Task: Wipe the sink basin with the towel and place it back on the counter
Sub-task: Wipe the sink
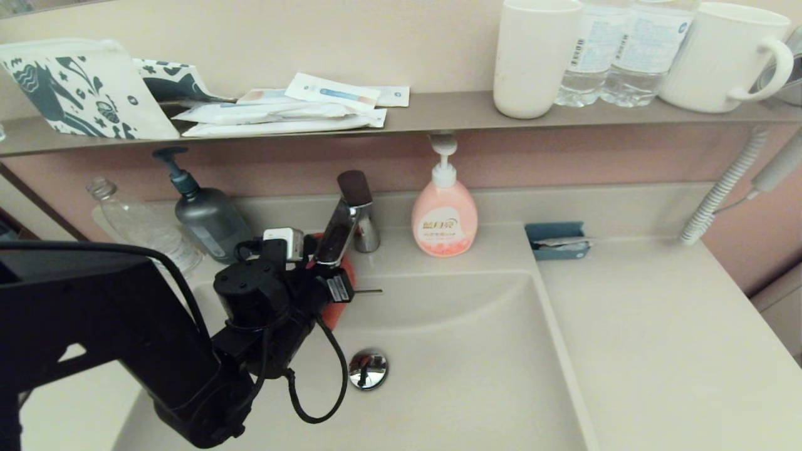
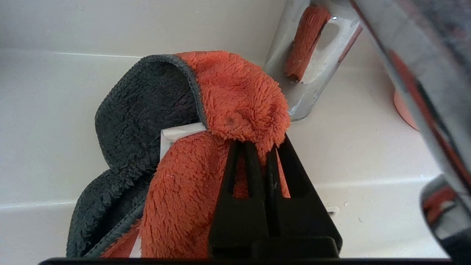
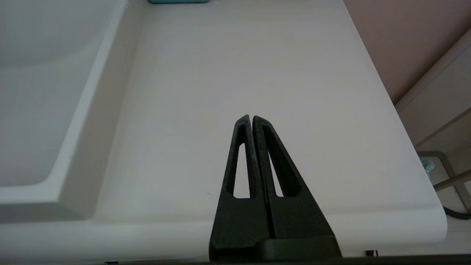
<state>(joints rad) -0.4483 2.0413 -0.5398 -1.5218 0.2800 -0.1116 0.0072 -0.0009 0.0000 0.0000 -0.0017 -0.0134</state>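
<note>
My left gripper (image 2: pixel 262 145) is shut on the orange-red towel (image 2: pixel 206 162), pinching a fold of it near the top. The towel hangs bunched, its dark grey back side showing. In the head view the left arm covers most of the towel (image 1: pixel 335 310), which peeks out orange at the back left of the sink basin (image 1: pixel 463 376), just below the chrome tap (image 1: pixel 344 219). The chrome drain plug (image 1: pixel 368 368) lies in the basin in front of the arm. My right gripper (image 3: pixel 252 118) is shut and empty, hovering over the counter (image 3: pixel 239 73) right of the basin, out of the head view.
A pink soap bottle (image 1: pixel 444 216) and a grey pump bottle (image 1: pixel 207 213) flank the tap; a clear bottle (image 1: pixel 141 225) lies at far left. A blue holder (image 1: pixel 557 241) sits at the counter's back. The wall shelf (image 1: pixel 438 113) carries cups, water bottles and packets.
</note>
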